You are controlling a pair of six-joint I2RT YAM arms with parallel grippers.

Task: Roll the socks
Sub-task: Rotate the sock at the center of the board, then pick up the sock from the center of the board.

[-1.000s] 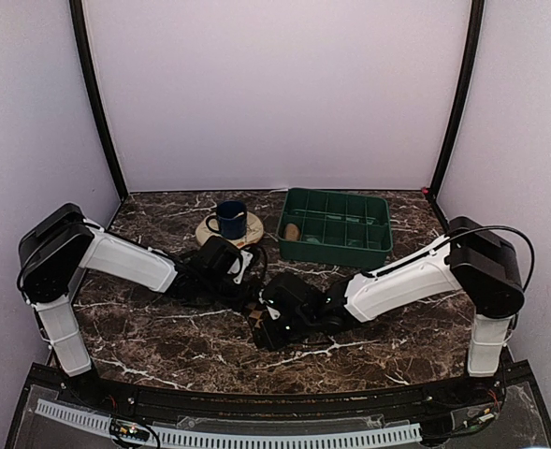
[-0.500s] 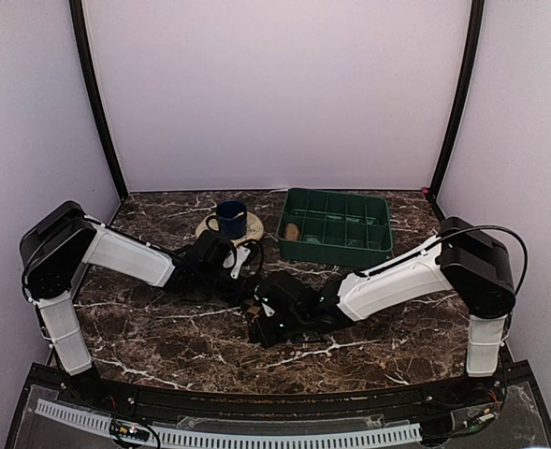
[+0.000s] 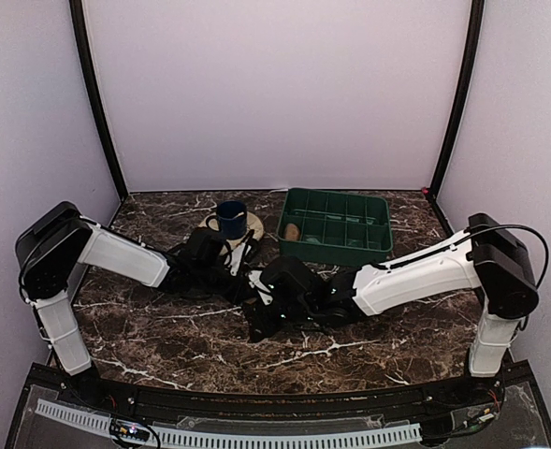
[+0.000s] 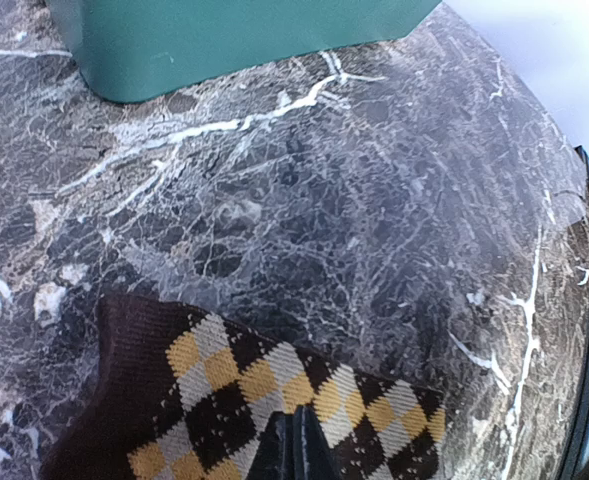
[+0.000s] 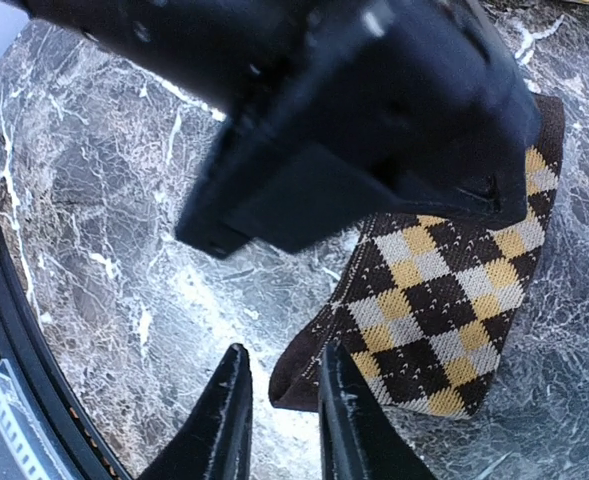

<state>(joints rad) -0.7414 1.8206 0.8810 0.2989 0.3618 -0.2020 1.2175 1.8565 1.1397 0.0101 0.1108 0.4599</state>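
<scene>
In the overhead view the left arm [image 3: 116, 257] reaches from the left edge toward the middle of the marble table [image 3: 163, 341]. Just above its wrist in the picture, a dark blue mug [image 3: 230, 218] stands on a round tan saucer [image 3: 249, 228].

The left gripper [image 4: 294, 445] sits low over the table at frame centre. Its wrist view shows the two dark fingers pressed together at the bottom edge, just above the fabric of the argyle sock [image 4: 274, 385]. This sock lies flat on the marble, dark brown with tan and black diamonds, filling the lower part of that view.

In the right wrist view the same sock runs from the centre to the right edge. Its upper end is hidden under the black body of the left gripper, which fills the top of the frame. The right gripper [image 5: 282, 352] comes in from the bottom edge with its jaws parted a little, and the sock's dark lower-left corner lies between the two fingers [image 5: 224, 420].

Further right in the overhead view, a green compartment tray [image 3: 340, 251] stands toward the back of the table. A small tan sock [image 3: 292, 231] sits in its lower-left compartment. The right arm [image 3: 415, 276] stretches in from the right edge.
</scene>
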